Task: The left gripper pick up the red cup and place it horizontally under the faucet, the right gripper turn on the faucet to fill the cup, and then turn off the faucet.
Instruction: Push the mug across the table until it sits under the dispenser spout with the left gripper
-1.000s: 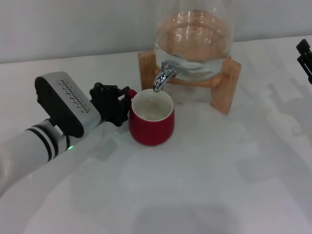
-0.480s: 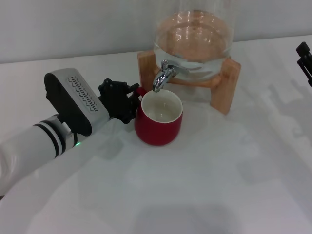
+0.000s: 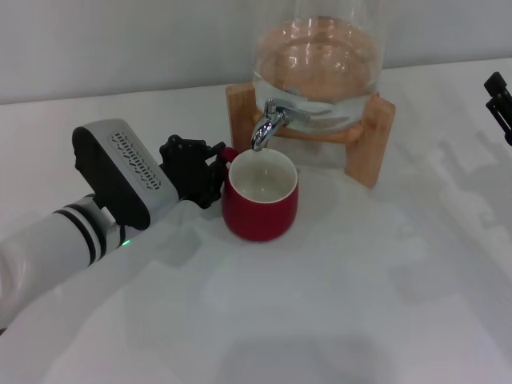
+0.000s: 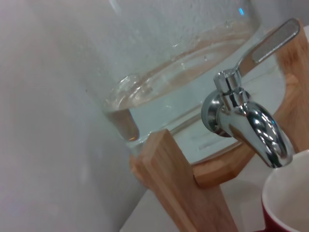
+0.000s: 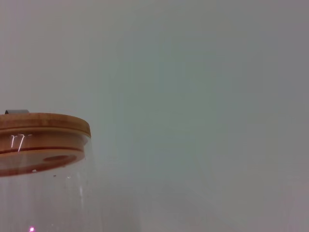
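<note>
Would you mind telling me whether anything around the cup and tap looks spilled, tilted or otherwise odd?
Nothing stands out. The red cup stands upright below the faucet, with the left pincer at its handle side. No spilled water shows on the table. The right pincer waits at the far right edge.

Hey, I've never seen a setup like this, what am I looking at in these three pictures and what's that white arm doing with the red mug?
This is a two-armed robot at a white table. The wide picture comes from a camera on its head, looking down. The other two come from cameras on its wrists.

The white arm with black bands ends in the left pincer, a black claw closed on the handle side of the red cup. The cup sits upright with its mouth just below the faucet, a chrome tap on a glass jar of water in a wooden stand. No water is running.

The left wrist picture shows that tap close up. The right pincer waits at the table's far right edge; its camera sees only the jar's wooden lid.
</note>
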### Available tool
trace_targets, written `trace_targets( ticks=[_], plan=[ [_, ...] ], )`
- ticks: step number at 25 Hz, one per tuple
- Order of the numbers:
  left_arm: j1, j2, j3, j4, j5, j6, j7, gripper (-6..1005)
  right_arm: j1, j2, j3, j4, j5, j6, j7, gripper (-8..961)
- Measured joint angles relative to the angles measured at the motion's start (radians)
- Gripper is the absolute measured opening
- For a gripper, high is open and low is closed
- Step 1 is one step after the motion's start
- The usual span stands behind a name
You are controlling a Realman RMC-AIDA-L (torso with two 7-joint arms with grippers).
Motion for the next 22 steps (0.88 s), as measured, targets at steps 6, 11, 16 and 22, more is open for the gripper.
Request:
trace_targets(
  ticks=[6, 11, 16, 22],
  plan=[
    [0.014, -0.002, -0.003, -0.005, -0.003, -0.001, 0.008, 102, -0.003, 0.000, -0.002, 0.000, 0.000, 0.000, 0.000, 722],
    [0.025, -0.002, -0.009, -0.006, -0.007, -0.002, 0.012, 102, -0.003, 0.002, -0.002, 0.000, -0.008, 0.000, 0.000, 722],
    [0.025, -0.002, -0.010, -0.007, -0.008, -0.003, 0.013, 102, -0.003, 0.002, -0.002, 0.000, -0.010, 0.000, 0.000, 722],
    [0.019, 0.000, -0.010, -0.008, -0.009, -0.003, 0.014, 101, -0.003, 0.002, -0.002, 0.000, -0.011, 0.000, 0.000, 722]
  ],
)
